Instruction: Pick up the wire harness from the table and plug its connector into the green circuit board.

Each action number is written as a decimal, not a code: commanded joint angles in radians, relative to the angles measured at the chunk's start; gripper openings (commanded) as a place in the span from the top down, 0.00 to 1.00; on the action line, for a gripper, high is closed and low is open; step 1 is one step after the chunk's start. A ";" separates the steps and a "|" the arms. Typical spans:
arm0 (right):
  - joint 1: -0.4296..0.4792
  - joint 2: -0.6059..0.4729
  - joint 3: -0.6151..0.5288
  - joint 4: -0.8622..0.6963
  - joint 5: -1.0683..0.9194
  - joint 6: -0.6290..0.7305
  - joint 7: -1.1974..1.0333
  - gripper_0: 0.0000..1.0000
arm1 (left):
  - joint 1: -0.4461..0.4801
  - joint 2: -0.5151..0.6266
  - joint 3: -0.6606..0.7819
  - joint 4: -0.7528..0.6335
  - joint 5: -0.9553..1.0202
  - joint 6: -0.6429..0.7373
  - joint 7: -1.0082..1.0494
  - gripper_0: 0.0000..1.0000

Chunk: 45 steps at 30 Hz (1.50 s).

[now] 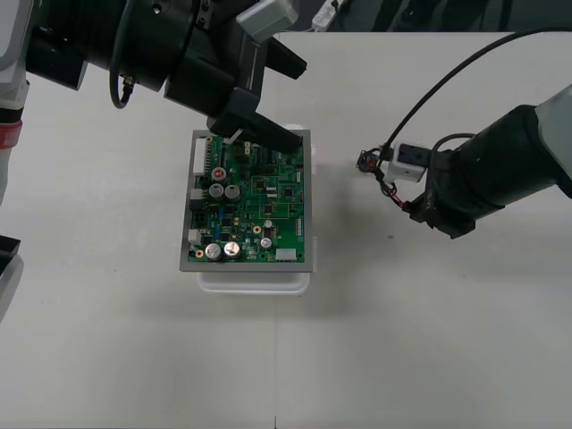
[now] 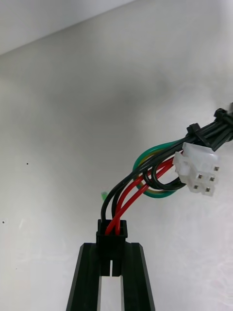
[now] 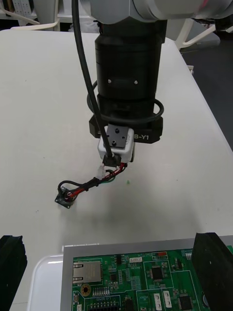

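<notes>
Clamped tight in the right gripper (image 2: 111,249): the small black plug (image 2: 111,232) of the thin red, black and green wire harness (image 2: 145,184), lifted off the plain light table (image 1: 447,340). Trailing from the plug toward the green circuit board (image 1: 250,201) on its white plastic base (image 1: 255,281), with a white connector block (image 2: 196,169) midway and the round flanged metal socket (image 1: 365,161) at the far end, low over the table; touching it or not, cannot tell. Long axis roughly across the table, socket end nearest the board, plug end away from it. Board to the robot's left of the plug, near but apart, so probably calls for a turn of the wrist to bring the plug round before any descent. Spread wide over the board's far edge: the left gripper (image 1: 299,103), holding nothing, nearer the board and crowding the room above that side. Open table right of the board and on its near side; far table edge not far beyond the left gripper
</notes>
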 commanded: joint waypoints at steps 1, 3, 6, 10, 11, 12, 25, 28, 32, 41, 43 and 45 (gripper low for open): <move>-0.051 -0.053 -0.096 -0.010 -0.075 -0.001 0.044 1.00 | 0.003 0.014 -0.026 -0.019 0.011 -0.026 0.036 0.00; -0.051 -0.062 -0.110 -0.012 -0.101 -0.001 0.045 1.00 | 0.001 0.016 -0.026 -0.019 0.011 -0.026 0.038 0.00; -0.051 -0.079 -0.115 -0.010 -0.149 -0.001 0.044 1.00 | 0.000 0.020 -0.028 -0.019 0.015 -0.026 0.039 0.00; -0.051 -0.102 -0.119 -0.007 -0.222 -0.001 0.036 1.00 | -0.003 0.026 -0.026 -0.019 0.023 -0.026 0.042 0.00; -0.051 -0.106 -0.119 -0.006 -0.233 -0.001 0.035 1.00 | -0.003 0.028 -0.028 -0.017 0.023 -0.026 0.042 0.00; -0.051 -0.115 -0.121 0.005 -0.262 -0.001 0.033 1.00 | -0.005 0.030 -0.028 -0.019 0.028 -0.026 0.044 0.00; -0.067 -0.158 -0.144 0.120 -0.578 -0.001 0.015 1.00 | -0.009 0.086 -0.025 -0.017 0.117 -0.026 0.033 0.00; -0.065 -0.166 -0.139 0.135 -0.644 -0.001 0.002 1.00 | -0.009 0.099 -0.026 -0.017 0.141 -0.026 0.028 0.00; -0.065 -0.180 -0.098 0.155 -0.788 -0.001 -0.082 1.00 | -0.009 0.129 -0.026 -0.017 0.193 -0.026 0.018 0.00; -0.065 -0.195 -0.067 0.155 -1.057 -0.001 -0.303 1.00 | 0.001 0.197 -0.025 -0.008 0.299 -0.026 -0.001 0.00; -0.065 -0.197 -0.061 0.157 -1.109 -0.001 -0.360 1.00 | 0.006 0.211 -0.025 0.006 0.333 -0.026 -0.007 0.00; -0.067 -0.197 -0.061 0.157 -1.143 -0.001 -0.389 1.00 | 0.008 0.223 -0.025 0.030 0.371 -0.026 -0.014 0.00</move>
